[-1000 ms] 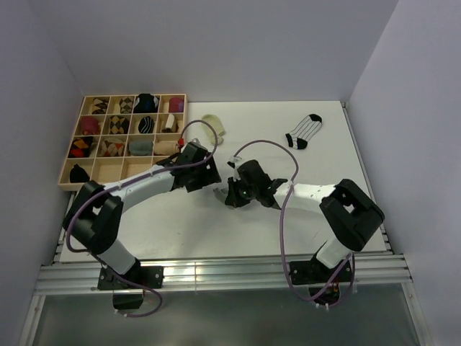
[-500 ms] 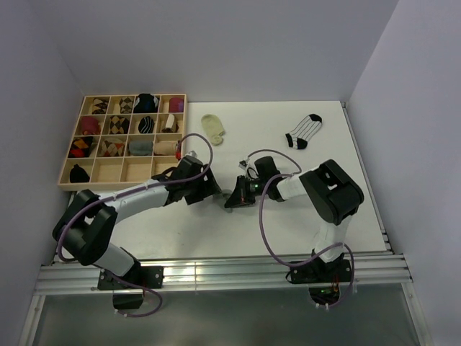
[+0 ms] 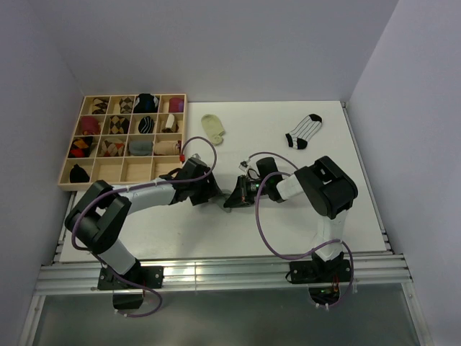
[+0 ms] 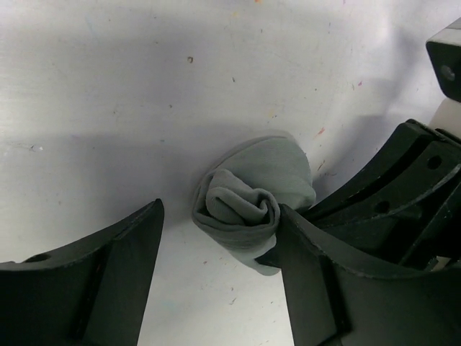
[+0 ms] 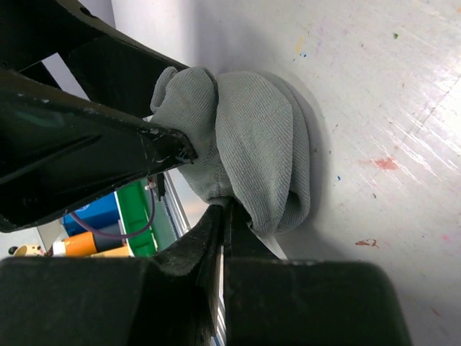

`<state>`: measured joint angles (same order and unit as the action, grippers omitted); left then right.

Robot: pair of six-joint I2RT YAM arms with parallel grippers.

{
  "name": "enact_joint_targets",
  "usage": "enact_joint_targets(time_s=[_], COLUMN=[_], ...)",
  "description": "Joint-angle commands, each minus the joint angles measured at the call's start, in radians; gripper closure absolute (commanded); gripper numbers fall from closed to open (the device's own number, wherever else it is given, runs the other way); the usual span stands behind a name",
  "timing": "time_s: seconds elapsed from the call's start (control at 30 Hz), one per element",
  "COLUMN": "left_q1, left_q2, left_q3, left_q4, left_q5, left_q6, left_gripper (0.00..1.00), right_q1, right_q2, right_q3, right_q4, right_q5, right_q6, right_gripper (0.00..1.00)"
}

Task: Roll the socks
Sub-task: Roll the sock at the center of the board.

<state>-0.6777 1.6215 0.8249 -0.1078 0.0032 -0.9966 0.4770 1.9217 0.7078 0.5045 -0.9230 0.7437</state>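
A grey sock (image 3: 224, 197), rolled into a tight bundle, lies on the white table between my two grippers. In the left wrist view the roll (image 4: 252, 205) sits between the spread fingers of my left gripper (image 4: 216, 270), touching the right finger (image 4: 317, 281); the left finger stands apart. My left gripper (image 3: 210, 193) is open. My right gripper (image 3: 235, 197) is shut, pinching the sock's lower edge (image 5: 248, 209) between closed jaws (image 5: 225, 216). The roll's body (image 5: 252, 130) bulges above them.
A wooden compartment tray (image 3: 68, 184) with several rolled socks stands at the back left. A cream sock (image 3: 213, 127) and a white black-striped sock (image 3: 304, 132) lie flat at the back of the table. The right gripper's body (image 4: 403, 187) crowds the left gripper.
The right arm's elbow has folded in toward the middle, and its gripper has settled low at the sock. The left gripper has come down slightly, closer round the roll.
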Motion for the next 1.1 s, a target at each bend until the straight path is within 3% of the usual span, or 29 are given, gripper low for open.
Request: enact_joint_targets(time_s=[0.0, 0.2, 0.33, 0.43, 0.53, 0.57, 0.73, 0.93, 1.07], left_q1=[-0.002, -0.002, -0.003, -0.005, -0.006, -0.006, -0.006, -0.003, -0.003], left_q2=[0.040, 0.071, 0.081, 0.095, 0.107, 0.115, 0.156, 0.210, 0.241], left_q3=[0.023, 0.026, 0.042, 0.085, 0.132, 0.144, 0.244, 0.335, 0.373], left_q4=[0.010, -0.015, -0.032, -0.087, -0.151, -0.167, -0.262, -0.329, -0.352], left_q5=[0.001, -0.031, -0.012, -0.015, -0.023, -0.028, -0.034, -0.012, -0.012], left_q6=[-0.010, -0.002, 0.000, 0.024, 0.059, 0.078, 0.144, 0.208, 0.234], left_gripper=[0.34, 0.61, 0.87, 0.96, 0.98, 0.98, 0.98, 0.97, 0.97], right_q1=[-0.006, -0.006, 0.000, 0.026, 0.063, 0.099, 0.265, 0.478, 0.567], right_q2=[0.026, -0.026, -0.102, -0.189, -0.309, -0.343, -0.527, -0.520, -0.449], right_q3=[0.002, -0.011, -0.011, -0.019, -0.025, -0.025, -0.027, -0.004, 0.033], right_q4=[-0.004, -0.055, -0.126, -0.191, -0.271, -0.293, -0.379, -0.396, -0.396], right_q5=[0.033, 0.081, 0.156, 0.237, 0.337, 0.427, 0.791, 1.152, 1.283], right_q6=[-0.012, -0.067, -0.147, -0.203, -0.292, -0.315, -0.475, -0.587, -0.613], right_gripper=[1.00, 1.00, 0.99, 0.84, 0.72, 0.65, 0.52, 0.50, 0.50])
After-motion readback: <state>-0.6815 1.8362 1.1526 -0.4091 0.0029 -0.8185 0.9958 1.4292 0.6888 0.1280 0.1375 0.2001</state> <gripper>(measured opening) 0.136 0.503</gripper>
